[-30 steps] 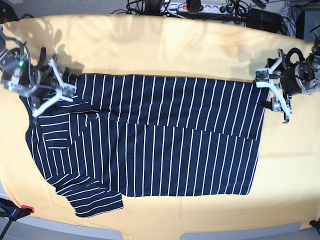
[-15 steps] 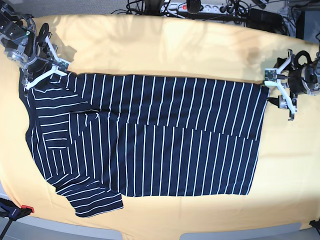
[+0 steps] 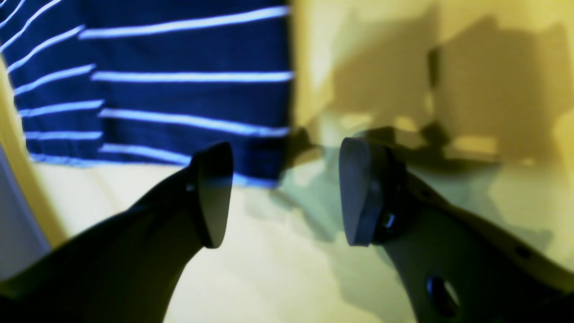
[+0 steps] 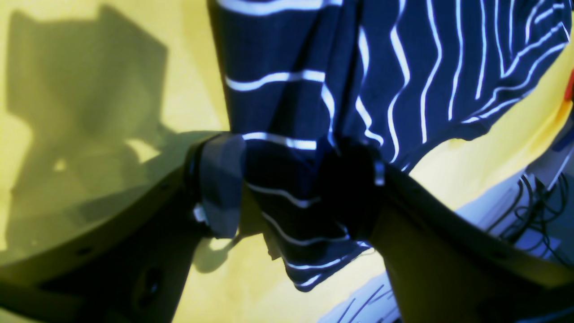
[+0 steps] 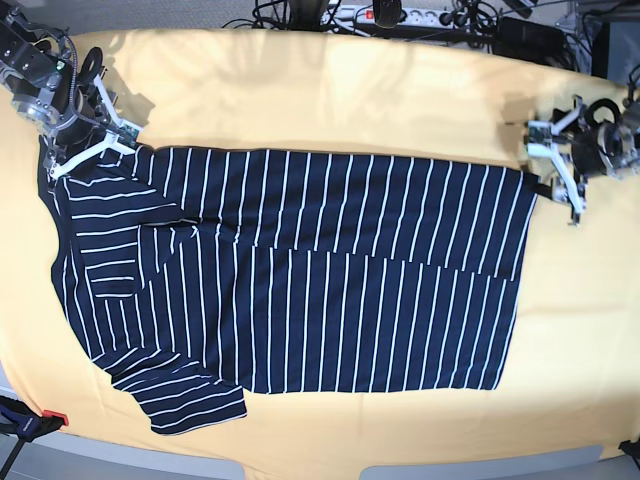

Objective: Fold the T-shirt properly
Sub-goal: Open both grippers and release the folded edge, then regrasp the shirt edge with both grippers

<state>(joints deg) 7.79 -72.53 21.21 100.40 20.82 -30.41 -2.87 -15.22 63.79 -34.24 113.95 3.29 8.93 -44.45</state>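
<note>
The T-shirt (image 5: 300,290), dark navy with thin white stripes, lies spread on the yellow cloth, its far half folded toward the middle. A sleeve sticks out at the front left. My right gripper (image 5: 95,152) hovers at the shirt's far-left corner. In the right wrist view it (image 4: 287,193) is open, and a bunched edge of the shirt (image 4: 403,67) lies between its fingers. My left gripper (image 5: 552,175) stands open just off the shirt's far-right corner. In the left wrist view the shirt's corner shows between its pads, over the yellow cloth.
A yellow-orange cloth (image 5: 330,100) covers the whole table. Cables and a power strip (image 5: 400,15) lie past the far edge. A red-tipped clamp (image 5: 45,420) sits at the front-left corner, by the table's front edge.
My right gripper has shifted a little back at the far-left corner, and that part of the shirt looks unchanged. The left gripper has drifted slightly right and back.
</note>
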